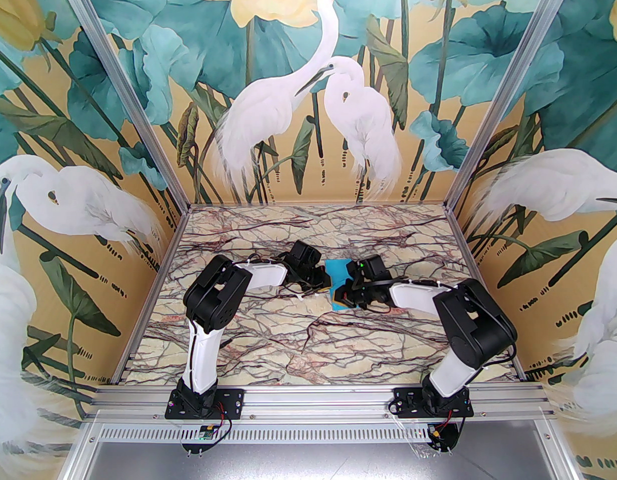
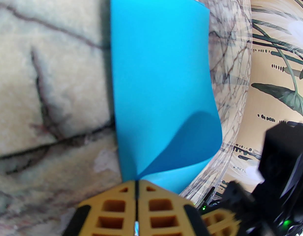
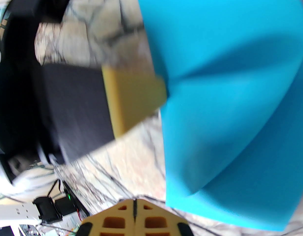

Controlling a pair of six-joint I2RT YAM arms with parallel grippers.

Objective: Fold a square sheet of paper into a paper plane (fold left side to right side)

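Two arms, one sheet, one table; the entries follow.

1. Square sheet of paper (image 1: 338,269). It is bright cyan-blue and unmarked. In the top view it sits at the centre of the frame, between the two wrists, on the marbled table (image 1: 248,338). In the left wrist view it runs from the bottom centre to the top edge of the frame. Its lower right part is lifted and curled over, and a darker, shaded face shows there. In the right wrist view it takes up the right half of the frame, bowed, with a soft ridge across it, and it is blurred.

2. Left gripper (image 2: 136,184). It has yellow lattice fingers and sits at the bottom centre of the left wrist view. The jaws are pressed together with only a thin dark seam between them. The near corner of the sheet runs into that seam and is pinched there. In the right wrist view one of its fingers (image 3: 134,99) shows left of centre, meeting the sheet's left edge.

3. Right gripper (image 3: 134,203). It sits at the bottom centre of the right wrist view. The jaws are closed tight and grip nothing. The sheet's lower edge passes just beside the tips, to the right in the frame, without entering the seam.

4. Walls (image 1: 308,93). They carry a painted mural of white egrets, teal leaves and pale yellow blooms, across the upper part of the top view.
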